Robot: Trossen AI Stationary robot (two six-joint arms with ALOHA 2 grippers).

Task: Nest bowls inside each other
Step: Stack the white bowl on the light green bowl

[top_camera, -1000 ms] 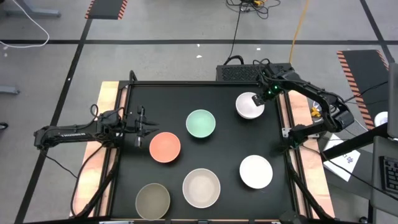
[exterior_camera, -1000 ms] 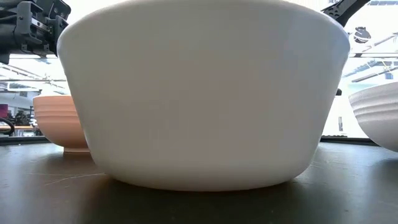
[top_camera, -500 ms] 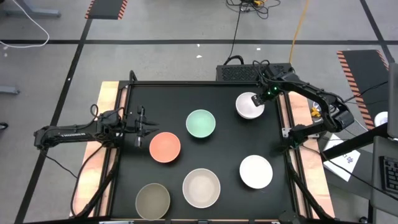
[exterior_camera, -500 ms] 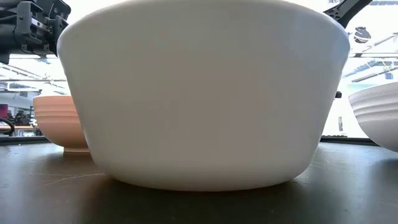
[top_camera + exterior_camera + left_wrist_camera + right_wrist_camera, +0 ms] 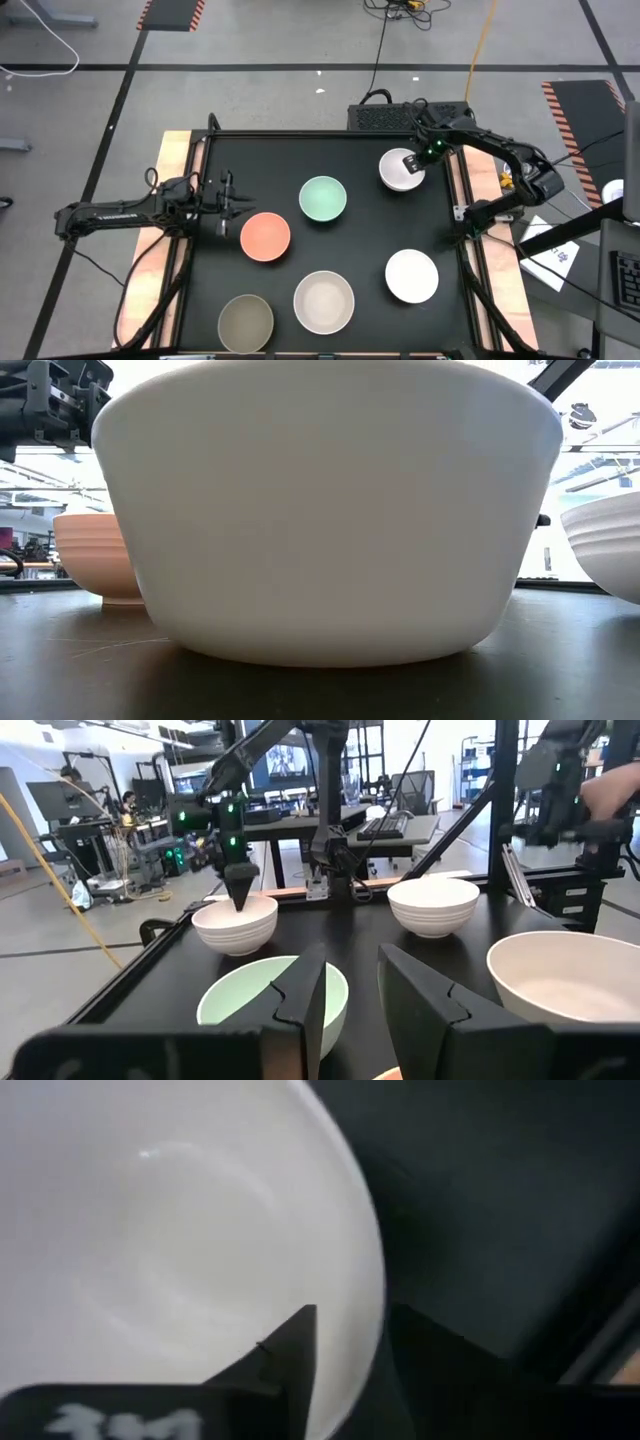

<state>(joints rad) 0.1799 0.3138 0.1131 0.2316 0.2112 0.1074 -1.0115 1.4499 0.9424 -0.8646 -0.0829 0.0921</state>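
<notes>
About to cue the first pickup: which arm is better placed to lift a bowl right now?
The right. Its gripper sits at the rim of the far white bowl, one finger inside and one outside. The left gripper is open, beside the salmon bowl but not around it.

Bright, even overhead light; the nearest bowl [image 5: 330, 510] looms blurred, windows glaring.

- A grey floor [image 5: 260, 40] is seen around the table, crossed by dark tape lines [image 5: 300, 68].
- Red-and-black hazard-striped patches [image 5: 168, 13] are laid on the floor.
- Cables [image 5: 378, 45] are trailed across the floor, among them a yellow one [image 5: 484, 40].
- Desks with monitors [image 5: 60, 800] are shown in the room beyond.
- Bright windows [image 5: 595, 440] are seen behind the table.
</notes>
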